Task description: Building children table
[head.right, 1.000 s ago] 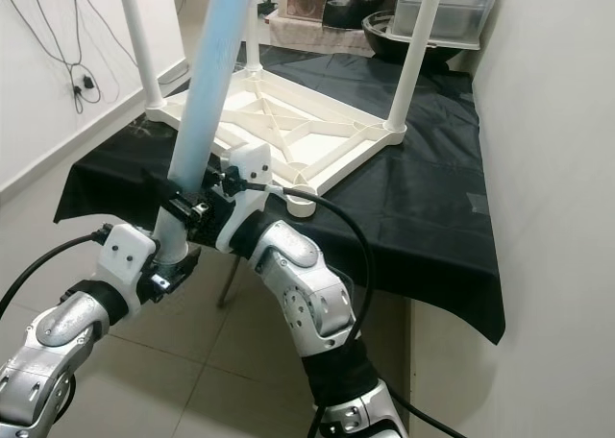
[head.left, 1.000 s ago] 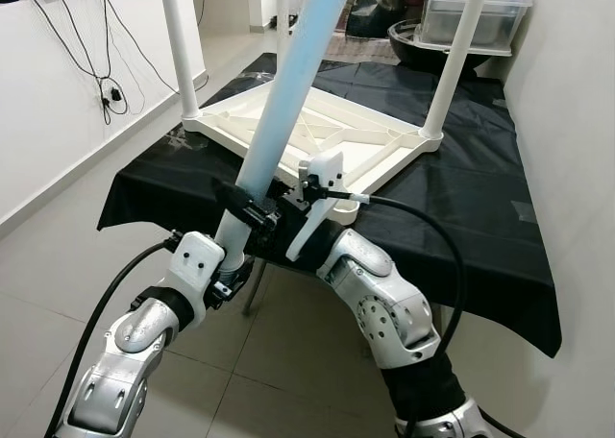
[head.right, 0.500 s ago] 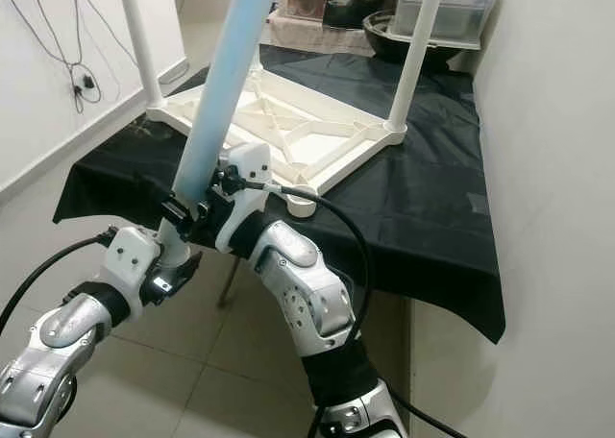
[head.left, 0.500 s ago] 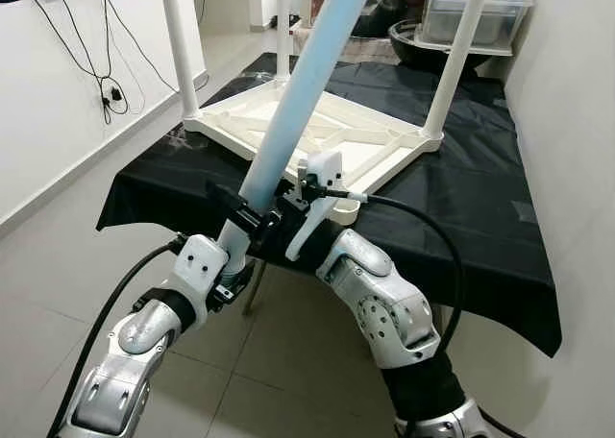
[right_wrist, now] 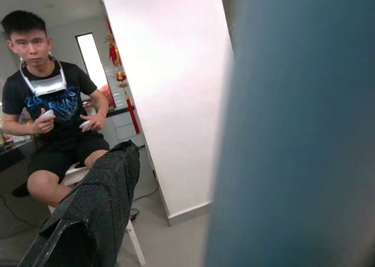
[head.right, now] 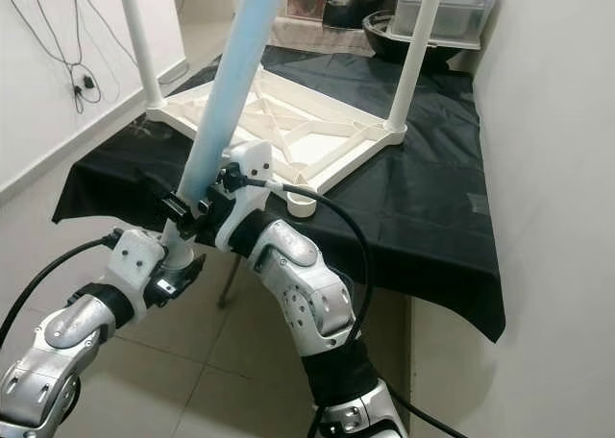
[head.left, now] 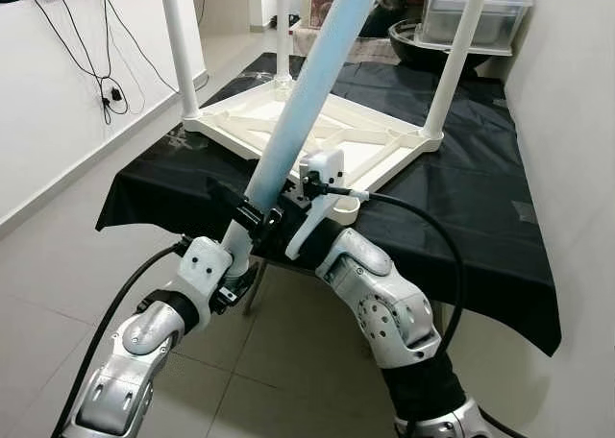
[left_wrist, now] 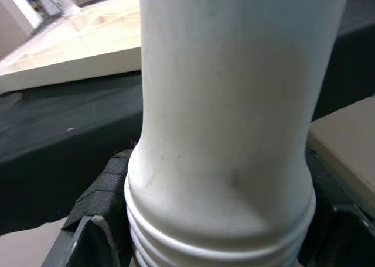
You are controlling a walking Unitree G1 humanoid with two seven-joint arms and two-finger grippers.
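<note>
A white children's table top lies upside down on a black-draped table, with three white legs standing up from its corners. Its near corner socket has no leg in it. In front of the table edge, my left gripper holds a pale blue-white table leg that leans up and to the right. My left gripper is shut on the leg's lower end, whose threaded end sits between black fingers. My right gripper is open around the leg just above, one finger beside it.
A clear storage box and a dark bowl sit at the table's far end. A white wall runs close along the right; cables hang on the left wall. Tiled floor lies to the left. A seated person appears in the right wrist view.
The held leg has tipped further to the right, its top swinging right. My left arm has shifted slightly right and forward with the leg's lower end.
</note>
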